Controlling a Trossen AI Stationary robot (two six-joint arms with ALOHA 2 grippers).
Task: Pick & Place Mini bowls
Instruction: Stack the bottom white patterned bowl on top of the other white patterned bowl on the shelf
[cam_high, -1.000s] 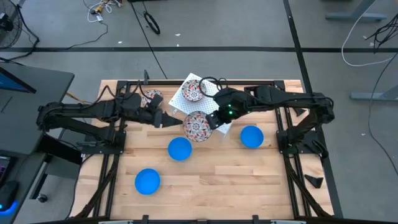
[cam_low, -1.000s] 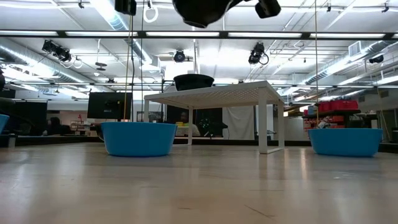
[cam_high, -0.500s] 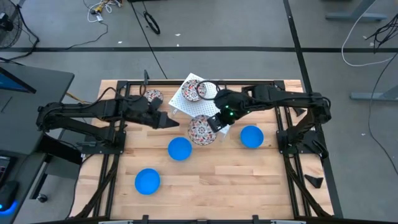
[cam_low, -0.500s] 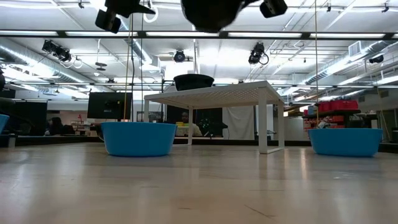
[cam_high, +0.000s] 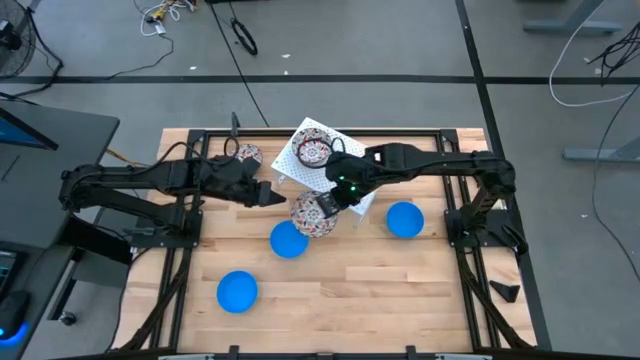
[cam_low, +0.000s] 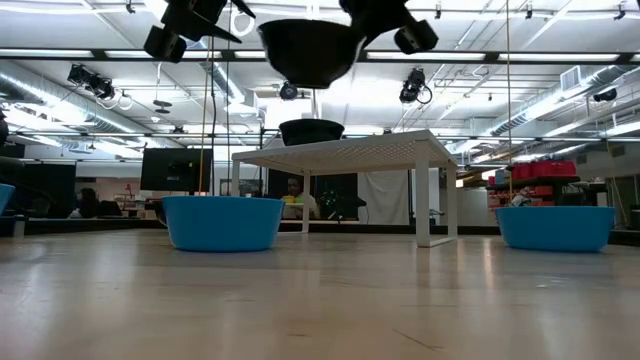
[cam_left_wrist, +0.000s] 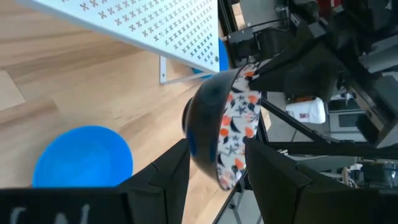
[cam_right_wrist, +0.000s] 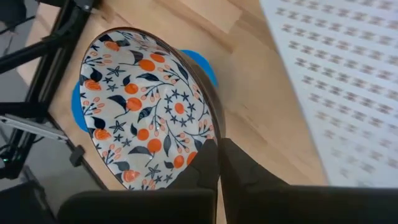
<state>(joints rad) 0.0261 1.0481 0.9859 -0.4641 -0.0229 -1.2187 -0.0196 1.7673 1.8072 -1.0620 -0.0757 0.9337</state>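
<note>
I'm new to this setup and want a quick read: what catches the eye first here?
The right gripper holds a patterned bowl by its rim in the air, right by a blue bowl on the table. Another patterned bowl sits on the white rack behind, and the left gripper waits open close by.

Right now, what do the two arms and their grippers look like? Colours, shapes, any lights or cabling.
Both arms are dark, near-black, built of jointed segments. The right gripper end carries a small green light on the wrist housing. The left gripper has two flat, angular dark fingers. Thin black cables loop along the left arm near its base. Both arms mount on black frames at the table edges.
</note>
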